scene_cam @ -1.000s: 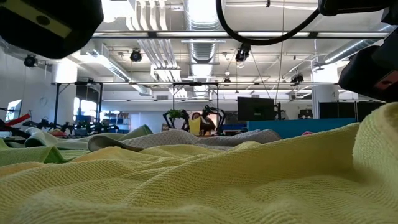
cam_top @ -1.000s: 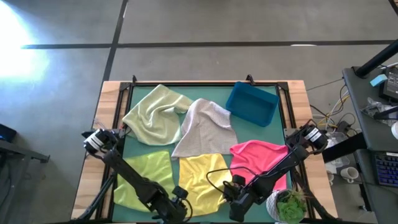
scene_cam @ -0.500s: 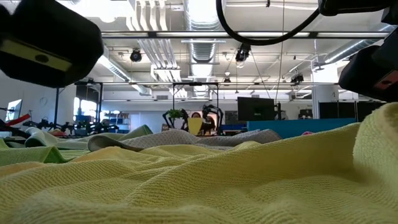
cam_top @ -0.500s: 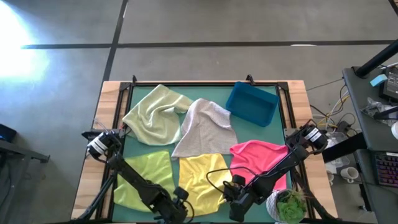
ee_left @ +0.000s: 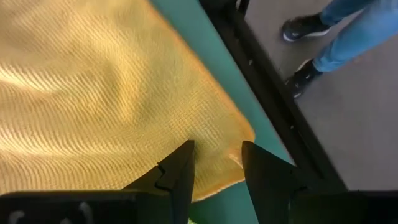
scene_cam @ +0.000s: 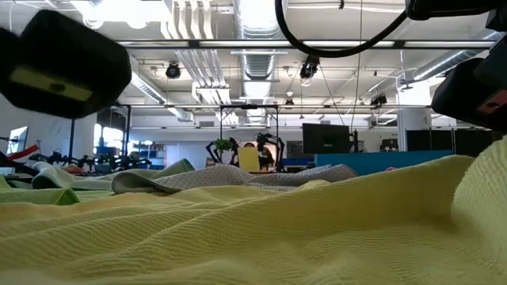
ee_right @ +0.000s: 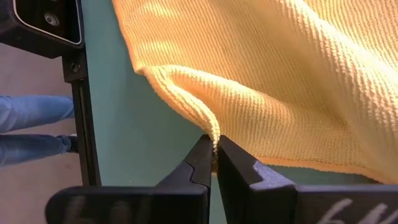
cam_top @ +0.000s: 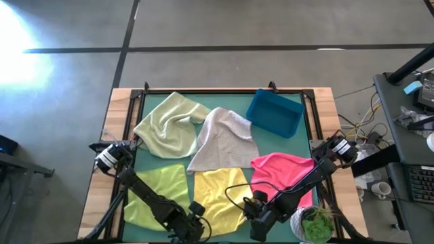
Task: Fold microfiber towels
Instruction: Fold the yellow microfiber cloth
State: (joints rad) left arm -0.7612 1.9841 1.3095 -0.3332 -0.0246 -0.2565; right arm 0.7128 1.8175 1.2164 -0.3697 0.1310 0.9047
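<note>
Green-topped table point(cam_top: 146, 108) with wooden edges, five towels spread across. Both arms reaching low over near edge at yellow towel point(cam_top: 215, 190). Right pincer point(ee_right: 215, 163) pressed together, pinching raised fold at that towel's edge. Left pincer point(ee_left: 214, 163) spread, poised just above towel's near corner; contact hard to tell. Pincer tips hard to make out in overhead view. Elsewhere: lime green towel point(cam_top: 157, 193), pale green towel point(cam_top: 166, 125), light grey towel point(cam_top: 224, 139), hot pink towel point(cam_top: 283, 169), blue bin point(cam_top: 274, 113). Person's jeans and shoes point(ee_left: 323, 37) beyond table frame.

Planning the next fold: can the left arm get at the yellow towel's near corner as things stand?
Probably yes: the left gripper hovers open over the yellow towel, its corner between the fingers, nothing between.
</note>
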